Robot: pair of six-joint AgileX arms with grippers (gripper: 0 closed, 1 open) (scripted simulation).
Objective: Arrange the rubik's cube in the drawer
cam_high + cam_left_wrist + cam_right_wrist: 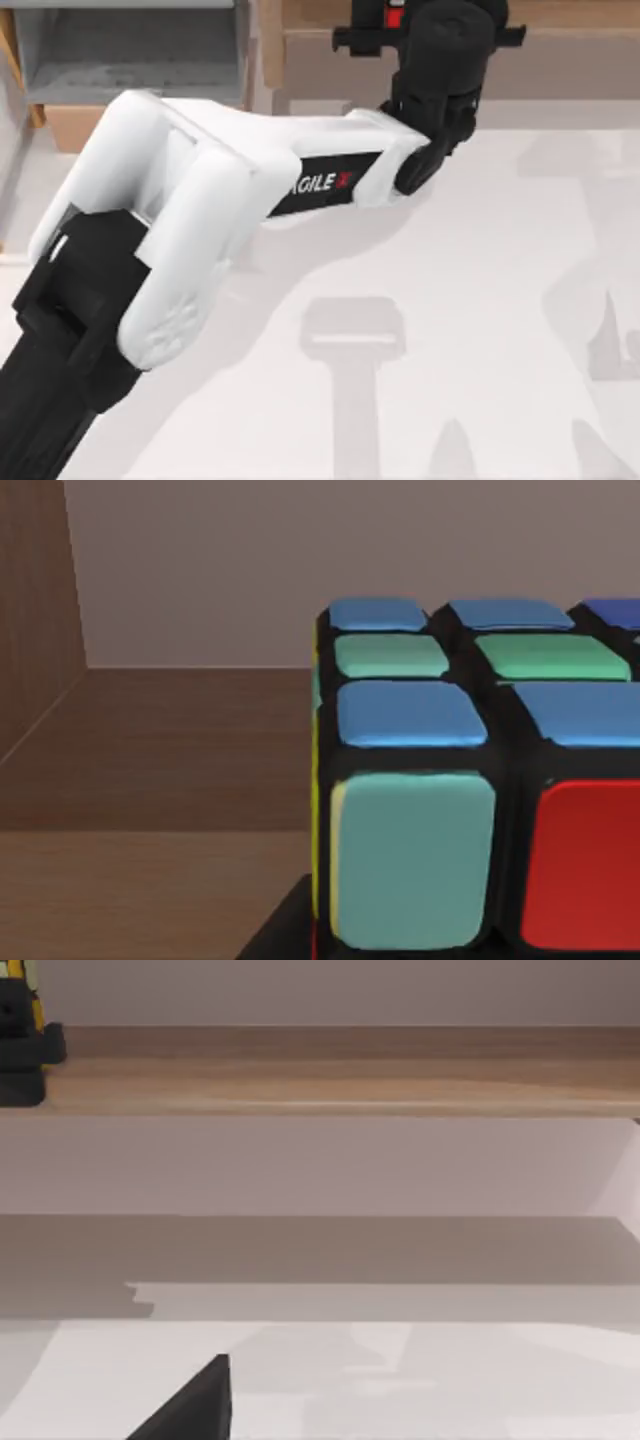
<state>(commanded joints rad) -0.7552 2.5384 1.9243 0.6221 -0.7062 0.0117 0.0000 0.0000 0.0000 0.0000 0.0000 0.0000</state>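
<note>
The rubik's cube (480, 780) sits very close in the left wrist view, with blue, green, pale teal and red stickers, over a brown wooden shelf ledge (150, 780). From above, a red bit of the cube (393, 15) peeks out beside my left gripper (430, 35), which reaches to the ledge at the far middle-right of the table. The drawer (75, 125) stands at the far left, pulled out, with a grey inside and a tan front. The right wrist view catches the cube's yellow side (36, 1005) far off on the ledge.
The long brown ledge (350, 1070) runs along the back wall above the white table (480, 300). A black part of my right gripper (195, 1410) shows low over the table. My left arm's white links span from the near left to the ledge.
</note>
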